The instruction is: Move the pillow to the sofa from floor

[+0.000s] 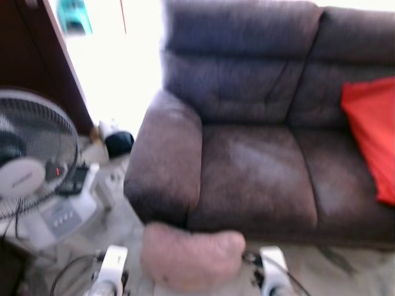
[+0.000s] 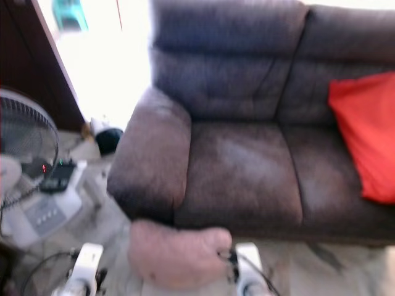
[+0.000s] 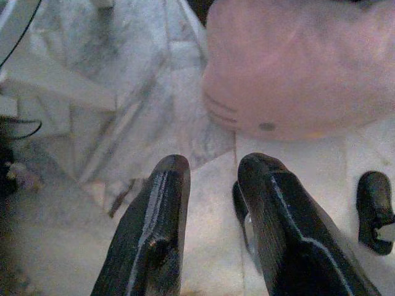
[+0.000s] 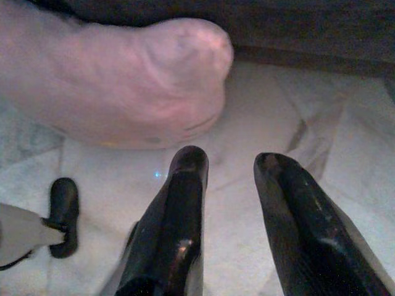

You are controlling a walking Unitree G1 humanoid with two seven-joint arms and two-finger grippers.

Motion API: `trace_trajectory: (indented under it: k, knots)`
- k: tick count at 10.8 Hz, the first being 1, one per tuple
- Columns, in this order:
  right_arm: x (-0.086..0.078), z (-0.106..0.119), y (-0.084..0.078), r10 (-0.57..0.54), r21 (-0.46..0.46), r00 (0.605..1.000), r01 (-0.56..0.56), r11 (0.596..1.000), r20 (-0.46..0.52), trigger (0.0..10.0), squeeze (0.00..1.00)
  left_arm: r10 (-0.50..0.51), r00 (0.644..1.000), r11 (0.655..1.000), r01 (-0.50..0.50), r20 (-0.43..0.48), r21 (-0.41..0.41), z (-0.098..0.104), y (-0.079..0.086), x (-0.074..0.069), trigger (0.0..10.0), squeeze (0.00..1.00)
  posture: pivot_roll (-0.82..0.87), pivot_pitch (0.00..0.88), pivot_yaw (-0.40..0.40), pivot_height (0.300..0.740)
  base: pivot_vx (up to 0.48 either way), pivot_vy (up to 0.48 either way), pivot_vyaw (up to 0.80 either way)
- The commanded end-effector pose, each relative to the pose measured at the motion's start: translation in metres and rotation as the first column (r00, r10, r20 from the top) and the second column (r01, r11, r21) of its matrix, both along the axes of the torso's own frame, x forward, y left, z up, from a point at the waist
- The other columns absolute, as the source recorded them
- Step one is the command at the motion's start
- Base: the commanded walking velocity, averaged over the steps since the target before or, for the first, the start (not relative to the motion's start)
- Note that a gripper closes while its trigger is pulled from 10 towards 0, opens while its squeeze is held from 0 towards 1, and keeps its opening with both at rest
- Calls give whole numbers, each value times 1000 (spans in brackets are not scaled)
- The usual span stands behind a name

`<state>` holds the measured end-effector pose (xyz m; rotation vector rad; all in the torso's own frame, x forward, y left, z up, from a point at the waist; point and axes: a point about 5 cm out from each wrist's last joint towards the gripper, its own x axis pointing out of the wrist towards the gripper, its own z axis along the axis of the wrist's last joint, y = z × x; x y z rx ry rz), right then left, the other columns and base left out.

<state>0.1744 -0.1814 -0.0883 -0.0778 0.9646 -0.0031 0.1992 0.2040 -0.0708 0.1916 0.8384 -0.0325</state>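
Note:
A pale pink pillow [image 1: 190,256] lies on the marble floor, right in front of the brown sofa's [image 1: 259,166] left armrest [image 1: 162,157]. My two arms reach down on either side of it, the left wrist [image 1: 111,266] on its left and the right wrist [image 1: 271,265] on its right. In the left wrist view my left gripper [image 3: 213,165] stands open just short of the pillow [image 3: 296,68], touching nothing. My right gripper [image 4: 231,157] is open as well, a little short of the pillow's other end [image 4: 123,80].
A red cushion [image 1: 375,132] leans on the sofa's right seat. A standing fan [image 1: 31,163] and its grey base [image 1: 62,216] with cables stand to the left. A dark wooden cabinet [image 1: 37,61] rises at the far left. The sofa's left seat [image 1: 256,176] is bare.

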Motion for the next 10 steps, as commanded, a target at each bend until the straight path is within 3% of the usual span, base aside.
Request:
trace_trajectory:
  k: [1,3,10]
  knots:
    - [-4,-2,-2,-6,-6,1000,6,1000,-17,10000,0,-17,999,1000,16,-34,-6,-6,-4,-9,10000,0,91,44,-58,740,0,0,0]
    - [-4,-2,-3,-6,-5,1000,6,1000,-16,10000,0,-17,999,1000,17,-31,-8,-5,-4,-8,10000,0,92,45,-59,740,0,0,0]
    - [-5,-2,-3,-6,-5,1000,6,1000,-17,10000,0,-24,999,1000,24,-31,-6,-5,-4,-8,10000,0,90,41,-59,740,247,0,0]
